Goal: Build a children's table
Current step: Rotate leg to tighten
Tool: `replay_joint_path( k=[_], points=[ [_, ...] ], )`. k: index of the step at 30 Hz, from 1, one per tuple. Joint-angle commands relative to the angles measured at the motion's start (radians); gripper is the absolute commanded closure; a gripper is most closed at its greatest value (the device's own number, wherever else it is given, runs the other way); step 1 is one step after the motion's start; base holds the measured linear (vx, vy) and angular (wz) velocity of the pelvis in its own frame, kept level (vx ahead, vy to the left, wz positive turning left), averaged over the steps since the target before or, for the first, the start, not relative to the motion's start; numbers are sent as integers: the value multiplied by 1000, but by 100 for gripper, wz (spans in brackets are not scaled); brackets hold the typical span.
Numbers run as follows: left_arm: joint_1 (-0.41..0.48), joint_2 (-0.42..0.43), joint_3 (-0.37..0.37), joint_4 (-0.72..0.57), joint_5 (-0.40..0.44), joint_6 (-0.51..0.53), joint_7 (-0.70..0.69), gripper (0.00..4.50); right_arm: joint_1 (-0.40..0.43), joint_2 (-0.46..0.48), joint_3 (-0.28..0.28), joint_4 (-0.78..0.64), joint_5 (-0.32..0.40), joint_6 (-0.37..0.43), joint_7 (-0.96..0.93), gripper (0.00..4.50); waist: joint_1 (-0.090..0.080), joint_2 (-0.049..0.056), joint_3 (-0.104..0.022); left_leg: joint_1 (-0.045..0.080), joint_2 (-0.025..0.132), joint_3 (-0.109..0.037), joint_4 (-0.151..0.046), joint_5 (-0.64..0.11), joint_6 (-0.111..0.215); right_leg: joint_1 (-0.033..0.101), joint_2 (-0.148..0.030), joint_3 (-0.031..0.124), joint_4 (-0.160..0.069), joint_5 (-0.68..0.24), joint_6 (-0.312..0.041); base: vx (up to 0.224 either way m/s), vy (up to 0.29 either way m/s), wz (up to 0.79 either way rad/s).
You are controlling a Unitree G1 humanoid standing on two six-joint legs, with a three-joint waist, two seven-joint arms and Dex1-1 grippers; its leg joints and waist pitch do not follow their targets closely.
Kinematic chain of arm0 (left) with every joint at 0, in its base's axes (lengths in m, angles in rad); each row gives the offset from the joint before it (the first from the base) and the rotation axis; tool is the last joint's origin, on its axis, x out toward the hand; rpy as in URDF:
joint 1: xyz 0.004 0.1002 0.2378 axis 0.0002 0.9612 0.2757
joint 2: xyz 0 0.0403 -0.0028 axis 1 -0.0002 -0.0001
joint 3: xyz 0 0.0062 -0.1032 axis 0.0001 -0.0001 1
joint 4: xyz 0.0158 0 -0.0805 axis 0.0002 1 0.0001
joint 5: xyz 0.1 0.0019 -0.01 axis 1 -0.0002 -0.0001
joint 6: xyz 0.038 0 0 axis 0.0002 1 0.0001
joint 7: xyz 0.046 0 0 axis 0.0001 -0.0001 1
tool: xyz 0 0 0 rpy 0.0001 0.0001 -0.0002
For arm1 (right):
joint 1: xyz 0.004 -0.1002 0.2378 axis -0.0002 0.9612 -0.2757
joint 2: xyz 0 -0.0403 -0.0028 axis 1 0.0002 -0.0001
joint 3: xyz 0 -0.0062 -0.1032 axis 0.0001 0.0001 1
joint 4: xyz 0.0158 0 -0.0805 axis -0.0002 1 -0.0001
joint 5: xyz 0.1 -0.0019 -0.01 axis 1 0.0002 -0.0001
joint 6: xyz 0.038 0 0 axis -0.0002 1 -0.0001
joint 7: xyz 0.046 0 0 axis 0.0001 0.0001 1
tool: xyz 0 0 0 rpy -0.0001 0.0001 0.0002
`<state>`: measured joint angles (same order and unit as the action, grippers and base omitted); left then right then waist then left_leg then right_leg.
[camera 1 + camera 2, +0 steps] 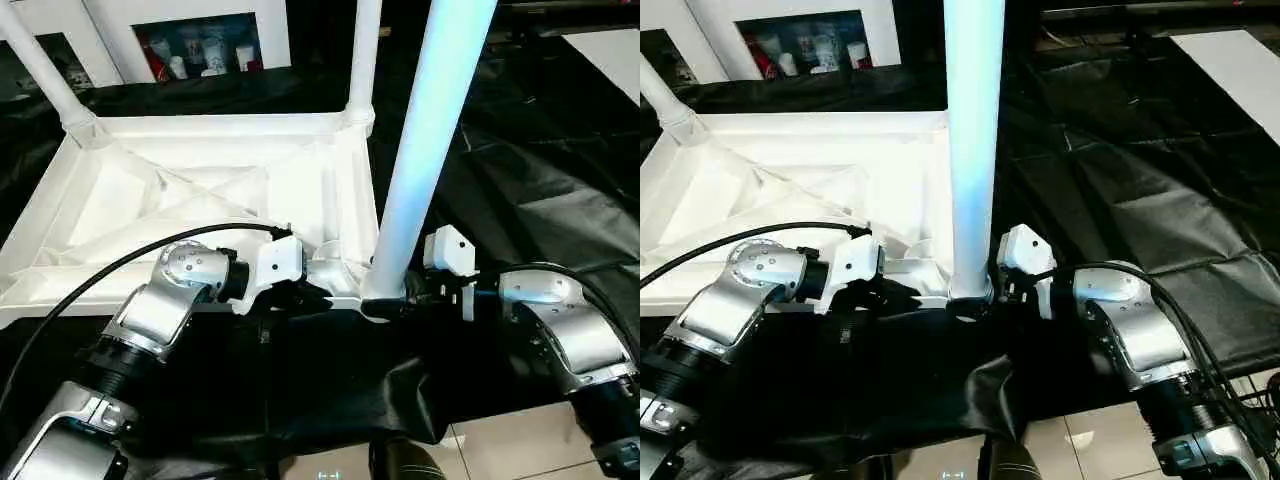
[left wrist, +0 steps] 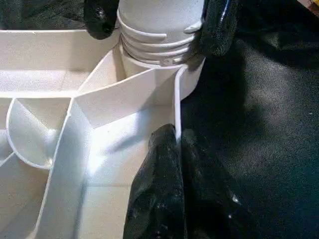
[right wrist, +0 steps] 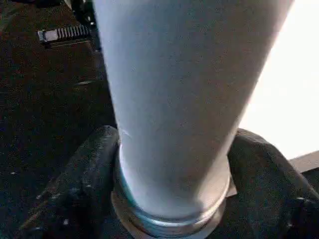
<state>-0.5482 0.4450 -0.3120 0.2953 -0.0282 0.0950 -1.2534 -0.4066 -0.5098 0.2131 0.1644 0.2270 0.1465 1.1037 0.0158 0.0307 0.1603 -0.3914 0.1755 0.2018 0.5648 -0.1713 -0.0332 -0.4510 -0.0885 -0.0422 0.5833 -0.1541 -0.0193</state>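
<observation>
Your left tool (image 1: 300, 290) pinches the near rim of the upturned tabletop (image 1: 200, 190), which lies on the black sheet (image 1: 520, 180); keep that clamp firm. Your right tool (image 3: 174, 199) has a finger on either side of the foot of the near-right leg (image 1: 420, 150), standing in its corner socket (image 2: 164, 64). Keep the leg upright while seating it. Whether it is fully home is hard to tell. Two far legs (image 1: 362, 55) are cut off above.

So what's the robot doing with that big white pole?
It's building a little table. The tabletop lies upside down on a black sheet. The right gripper has its fingers around the bottom of a leg standing in the near corner socket. The left gripper pinches the tabletop's rim beside it. Two more legs stand in the far corners.
</observation>
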Motion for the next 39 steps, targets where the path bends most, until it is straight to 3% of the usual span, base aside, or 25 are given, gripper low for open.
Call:
replay_joint_path(
  k=[1, 4, 13, 16, 19, 25, 26, 28, 32, 36, 39],
  points=[
    [28, -1, -35, -11, -36, -5, -62, 450, -24, 0, -9, 10, 3, -3, -2, 147, 2, -19, -70, 16, 47, -15, -50, -105, 161, 72, -48, 40, -50, -127, -277, 0, 0, 0],
    [29, -1, -34, -9, -36, -4, -61, 450, -26, 2, -4, 16, -3, -8, 3, 170, 2, -20, -72, 16, 47, -15, -49, -95, 161, 73, -47, 40, -47, -114, -279, 0, 0, 0],
    [26, -4, -29, 7, -12, -7, -24, 450, -22, 26, -10, 42, -18, -18, -34, 180, -1, -23, -78, 15, 46, -14, -45, -80, 170, 74, -47, 39, -44, -99, -286, 0, 0, 0],
    [16, -14, -27, 32, 16, -7, 26, 450, -23, 56, -27, 68, -30, -15, -98, 180, -5, -23, -72, 13, 43, -15, -48, -120, 149, 72, -48, 39, -53, -171, -273, 0, 0, 0],
    [-2, -41, -23, 70, 49, 19, 101, 450, -21, 113, -50, 101, -41, -1, -204, 180, -11, -24, -69, 14, 43, -18, -52, -184, 100, 70, -49, 41, -65, -298, -237, 0, 0, 0],
    [-49, -162, -22, 116, 84, 134, 275, 450, -41, 291, -75, 160, -95, 51, -516, 181, -20, -24, -68, 16, 38, -21, -57, -211, 57, 62, -47, 41, -75, -376, -196, 0, 0, 0],
    [-49, -162, -22, 116, 84, 134, 275, 450, -41, 291, -75, 160, -95, 51, -516, 181, -22, -26, -69, 12, 35, -23, -59, -213, 53, 66, -47, 39, -75, -385, -188, 0, 0, 0],
    [-73, -203, -16, 152, 81, 163, 316, 450, -64, 354, -90, 189, -108, 60, -618, 182, -22, -22, -66, 18, 36, -19, -58, -226, 58, 56, -45, 42, -79, -383, -186, 0, 0, 0],
    [-119, -277, -4, 232, 102, 199, 425, 450, -120, 470, -142, 274, -123, 94, -839, 182, -28, -17, -63, 19, 34, -24, -63, -246, 40, 55, -45, 39, -83, -409, -177, 0, 0, 0],
    [-141, -320, 10, 276, 105, 220, 471, 450, -161, 523, -136, 343, -154, 84, -928, 182, -30, -15, -58, 22, 34, -25, -67, -285, 36, 54, -46, 37, -87, -411, -174, 0, 0, 0],
    [-143, -322, 7, 280, 113, 222, 468, 450, -168, 532, -120, 347, -166, 68, -909, 182, -32, -15, -58, 19, 36, -29, -75, -298, 39, 61, -48, 34, -90, -414, -163, 0, 0, 0]
  ],
)
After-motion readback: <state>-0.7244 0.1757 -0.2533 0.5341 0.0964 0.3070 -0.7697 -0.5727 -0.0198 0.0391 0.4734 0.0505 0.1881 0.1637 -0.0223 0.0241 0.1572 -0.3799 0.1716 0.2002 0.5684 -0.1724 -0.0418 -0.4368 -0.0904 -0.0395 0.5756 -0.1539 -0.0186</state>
